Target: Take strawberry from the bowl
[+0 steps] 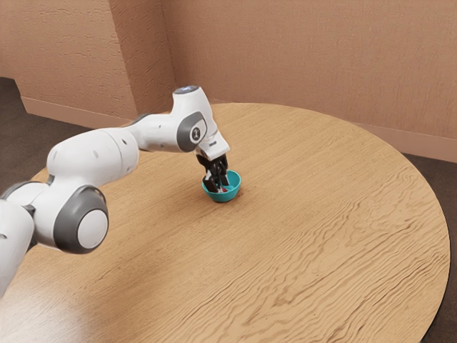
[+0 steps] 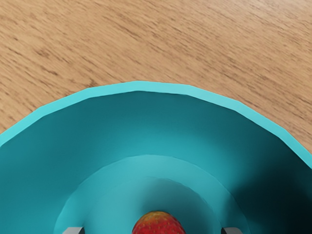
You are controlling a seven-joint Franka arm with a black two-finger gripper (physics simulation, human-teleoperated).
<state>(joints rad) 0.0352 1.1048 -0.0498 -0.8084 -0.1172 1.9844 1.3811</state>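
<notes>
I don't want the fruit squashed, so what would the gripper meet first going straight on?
Probably the floor of the bowl: the gripper points down into it, open, its fingers either side of the strawberry. The depth left below them is unclear.

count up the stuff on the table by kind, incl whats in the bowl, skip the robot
Bowl: 1
Strawberry: 1
Total: 2
</notes>
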